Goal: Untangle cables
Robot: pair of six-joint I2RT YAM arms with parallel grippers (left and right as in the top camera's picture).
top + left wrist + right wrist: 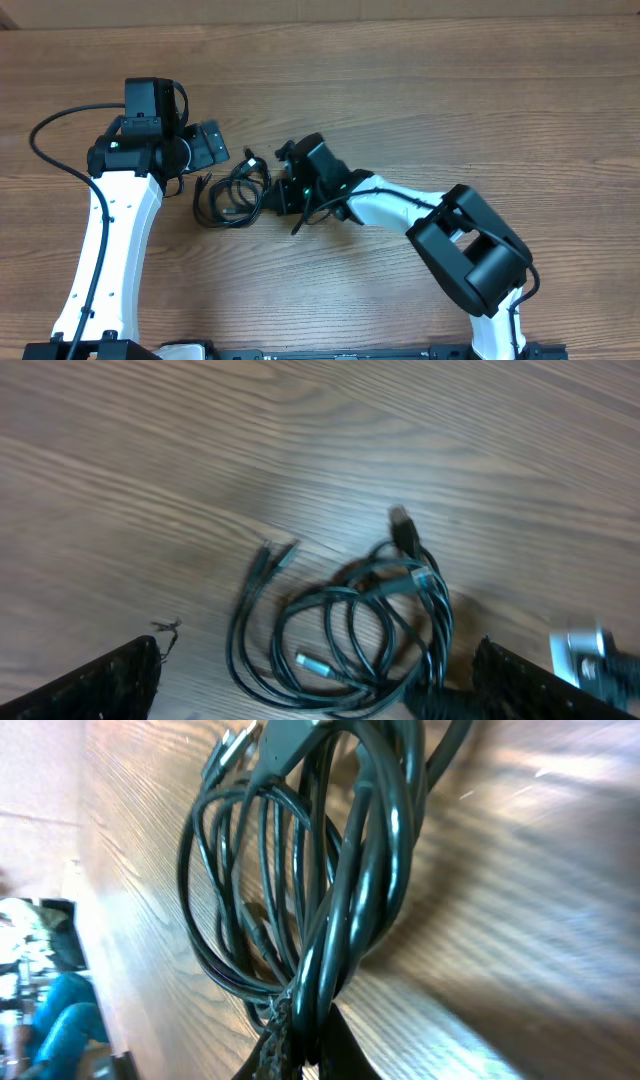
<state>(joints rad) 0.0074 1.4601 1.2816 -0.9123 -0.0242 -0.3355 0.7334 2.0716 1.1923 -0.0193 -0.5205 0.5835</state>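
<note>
We see the cables [230, 190] lying as one looped bundle on the wooden table [450, 90], just left of centre in the overhead frame, right between the two arms. The right gripper [272, 196] is in at the bundle's right-hand edge. The right wrist view shows the grip: its fingers [268, 1055] are pinched fully shut at the bottom of that frame, on a bunch of strands where several loops run together. We'd say that's a deliberate spot. Clamping one side of the coil gives an anchor, so the other side can be drawn away from it.

The left gripper [212, 147] sits up and to the left of the bundle in the overhead frame. Its jaws are as wide as they go, with nothing in them. In its own wrist view the two fingers frame the lower corners and the coil fills the space between them. We can't tell whether the finger at lower right brushes the coil.

From that view the free ends look reachable. A plug end [402, 528] sticks up above the coil at upper centre, a pair of loose ends [272, 552] trails off to the left, and a silver tip [308, 660] lies inside the loops. To our eye the open hand is lined up to pick one of them. Nothing is separated yet.
</note>
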